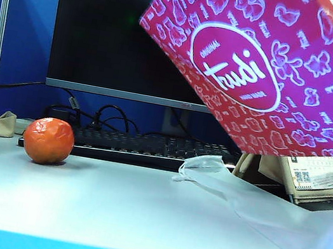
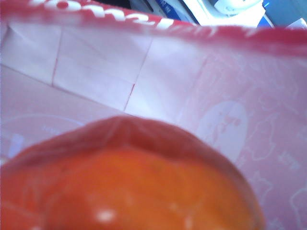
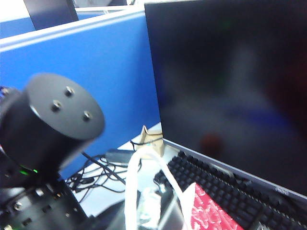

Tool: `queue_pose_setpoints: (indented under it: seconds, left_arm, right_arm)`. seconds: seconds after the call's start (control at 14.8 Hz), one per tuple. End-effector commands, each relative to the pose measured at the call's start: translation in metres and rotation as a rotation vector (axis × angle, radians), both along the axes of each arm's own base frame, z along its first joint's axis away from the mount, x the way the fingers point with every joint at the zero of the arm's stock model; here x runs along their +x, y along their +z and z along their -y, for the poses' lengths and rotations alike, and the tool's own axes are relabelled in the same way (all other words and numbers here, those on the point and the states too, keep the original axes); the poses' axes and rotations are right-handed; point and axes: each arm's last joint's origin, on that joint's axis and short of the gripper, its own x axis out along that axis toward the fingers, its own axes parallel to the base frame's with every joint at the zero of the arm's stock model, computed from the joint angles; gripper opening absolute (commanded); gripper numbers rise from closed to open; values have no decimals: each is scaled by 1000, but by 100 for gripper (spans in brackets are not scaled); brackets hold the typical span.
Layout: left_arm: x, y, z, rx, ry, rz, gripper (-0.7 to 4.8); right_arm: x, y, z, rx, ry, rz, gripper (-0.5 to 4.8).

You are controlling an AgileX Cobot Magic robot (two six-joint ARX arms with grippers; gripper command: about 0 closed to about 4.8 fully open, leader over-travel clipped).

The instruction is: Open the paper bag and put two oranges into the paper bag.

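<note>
The magenta paper bag point(image 1: 273, 66) hangs tilted in the air at the upper right of the exterior view, clear of the table. One wrinkled orange point(image 1: 48, 140) rests on the table at the left. Neither gripper shows in that view. In the left wrist view a second orange point(image 2: 144, 187) fills the space at my left gripper's jaws, and the bag's pale pink inner walls point(image 2: 96, 72) lie beyond it. The fingers are hidden behind the fruit. My right gripper point(image 3: 146, 218) is shut on the bag's white handle point(image 3: 130, 187), beside the bag's red rim point(image 3: 211, 213).
A crumpled white translucent sheet point(image 1: 267, 210) lies on the table at the right. Behind stand a black keyboard point(image 1: 143, 145), a dark monitor point(image 1: 107, 24), a cardboard stand point(image 1: 311, 179) and cables. The left arm's black joint point(image 3: 53, 124) looms close in the right wrist view.
</note>
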Motion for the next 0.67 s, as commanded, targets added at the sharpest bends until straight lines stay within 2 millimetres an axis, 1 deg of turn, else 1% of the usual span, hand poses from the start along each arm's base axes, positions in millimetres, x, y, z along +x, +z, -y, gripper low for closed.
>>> queue_pose_setpoints:
  seconds: [0.07, 0.2, 0.27, 0.54, 0.67]
  left_arm:
    - [0, 1, 1, -16, -9, 7, 298]
    - [0, 3, 2, -50, -31, 2, 472]
    - [1, 4, 3, -59, -31, 12, 479]
    - [1, 6, 3, -68, -31, 22, 479]
    - [1, 11, 1, -78, -30, 43, 479]
  right_arm:
    - [-3, 6, 1, 30, 16, 15, -5]
    - [-4, 6, 1, 36, 44, 14, -5]
    - [-4, 6, 1, 36, 49, 13, -5]
    - [-4, 6, 0, 38, 65, 11, -5]
    - [-4, 7, 0, 40, 64, 16, -5]
